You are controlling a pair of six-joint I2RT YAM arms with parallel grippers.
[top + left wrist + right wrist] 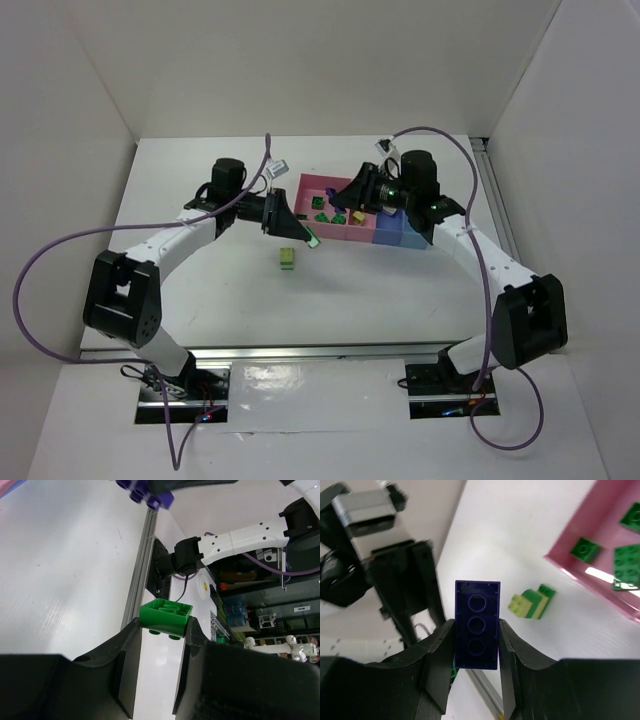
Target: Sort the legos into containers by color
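My left gripper (312,240) is shut on a green lego (165,616) and holds it above the table, just in front of the pink bin (305,185). My right gripper (336,197) is shut on a dark blue lego (476,630) and hovers over the pink bins. A lime and green stacked lego (288,258) lies on the table in front of the bins, and it also shows in the right wrist view (532,604). Several green legos (626,566) lie in the pink bin (600,580). The light blue bin (388,232) sits right of the pink ones.
The bin row runs across the back middle of the table, its right end partly under my right arm. A metal rail (320,352) lines the near table edge. White walls stand at the back and on both sides.
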